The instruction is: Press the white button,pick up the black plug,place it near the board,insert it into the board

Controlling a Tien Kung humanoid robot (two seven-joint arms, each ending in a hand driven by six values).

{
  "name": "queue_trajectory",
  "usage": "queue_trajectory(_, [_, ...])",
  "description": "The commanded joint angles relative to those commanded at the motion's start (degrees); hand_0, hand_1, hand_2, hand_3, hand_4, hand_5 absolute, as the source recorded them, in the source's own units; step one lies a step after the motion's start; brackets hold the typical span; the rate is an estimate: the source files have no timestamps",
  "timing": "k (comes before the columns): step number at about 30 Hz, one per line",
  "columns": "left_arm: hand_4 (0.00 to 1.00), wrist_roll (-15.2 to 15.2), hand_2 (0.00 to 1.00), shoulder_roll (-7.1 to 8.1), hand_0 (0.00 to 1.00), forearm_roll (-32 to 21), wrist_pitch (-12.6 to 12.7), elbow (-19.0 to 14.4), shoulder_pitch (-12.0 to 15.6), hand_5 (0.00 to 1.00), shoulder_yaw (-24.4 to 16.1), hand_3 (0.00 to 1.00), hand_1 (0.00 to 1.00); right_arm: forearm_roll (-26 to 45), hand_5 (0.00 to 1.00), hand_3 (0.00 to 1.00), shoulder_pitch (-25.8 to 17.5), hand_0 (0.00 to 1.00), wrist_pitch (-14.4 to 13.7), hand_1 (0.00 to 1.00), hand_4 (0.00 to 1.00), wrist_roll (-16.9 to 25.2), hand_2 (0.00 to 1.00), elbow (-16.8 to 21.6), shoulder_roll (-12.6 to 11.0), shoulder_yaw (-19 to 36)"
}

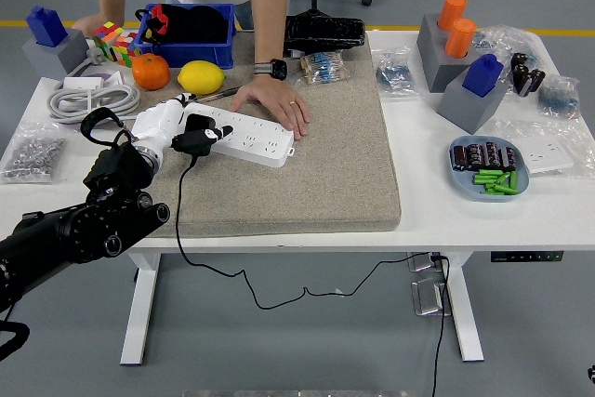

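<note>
A white power strip [246, 137] lies on the grey mat [307, 165], angled down to the right. My left hand [186, 133], white-fingered on a black arm, is shut on the black plug [199, 137] and holds it over the strip's left end. The plug's black cable [178, 220] hangs down over the table's near edge. A person's hand [277, 99] presses flat on the strip's far edge, steadying it. I cannot make out the white button. My right hand is not in view.
An orange [151, 71], a lemon [202, 76], a blue bin [191, 33] and a coiled white cable [88, 98] sit behind my left hand. A bag of screws [28, 151] lies at far left. Grey blocks [472, 90] and a blue dish [489, 168] stand at right.
</note>
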Motion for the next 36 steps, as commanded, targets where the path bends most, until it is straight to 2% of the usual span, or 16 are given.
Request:
queue_trajectory(12, [0.998, 1.00, 0.899, 1.18, 0.884, 1.14, -0.64, -1.65, 0.02, 0.814, -1.50, 0.927, 0.899, -0.07, 0.207, 0.572, -0.12, 0.683, 0.01, 0.572, 0.673, 0.00, 0.553, 0.02, 0.16, 0.32])
queue_trajectory(19, [0.998, 1.79, 0.900, 3.54, 0.882, 5.18, -0.53, -7.92, 2.17, 0.786, -6.97, 0.919, 0.900, -0.31, 0.206, 0.572, -0.38, 0.682, -0.01, 0.572, 0.673, -0.02, 0.553, -0.10, 0.26, 0.99])
queue_trajectory(20, [0.998, 1.96, 0.881, 4.04, 0.873, 5.95, -0.58, -9.26, 2.54, 0.651, -8.16, 0.906, 0.885, -0.35, 0.206, 0.572, -0.40, 0.682, -0.01, 0.571, 0.673, -0.02, 0.553, -0.10, 0.25, 1.04])
queue_trajectory(25, [0.998, 2.65, 0.881, 6.76, 0.873, 8.39, -1.01, -15.68, 4.20, 0.651, -12.85, 0.906, 0.885, -0.39, 0.206, 0.572, -0.31, 0.682, -0.02, 0.571, 0.673, 0.04, 0.553, 0.04, 0.20, 1.33])
queue_trajectory(26, [0.927, 2.73, 0.794, 7.34, 0.825, 8.72, -1.07, -17.01, 4.54, 0.291, -13.62, 0.848, 0.820, -0.39, 0.205, 0.572, -0.31, 0.682, -0.03, 0.571, 0.672, 0.07, 0.552, 0.07, 0.20, 1.40])
queue_trajectory(31, [0.927, 3.18, 0.794, 10.75, 0.825, 8.39, -2.48, -24.54, 6.88, 0.291, -16.99, 0.848, 0.820, -0.55, 0.205, 0.572, -0.56, 0.682, -0.05, 0.571, 0.672, 0.09, 0.552, -0.02, 0.29, 1.79])
queue_trajectory(32, [0.816, 3.10, 0.722, 11.27, 0.786, 8.08, -2.81, -25.79, 7.32, 0.002, -17.43, 0.788, 0.762, -0.58, 0.205, 0.571, -0.59, 0.682, -0.05, 0.571, 0.672, 0.08, 0.552, -0.03, 0.29, 1.84])
queue_trajectory(36, [0.816, 2.37, 0.722, 13.43, 0.786, 7.22, -3.66, -30.50, 9.37, 0.002, -19.01, 0.788, 0.762, -0.69, 0.205, 0.571, -0.62, 0.682, -0.10, 0.571, 0.672, 0.12, 0.552, -0.01, 0.24, 2.18])
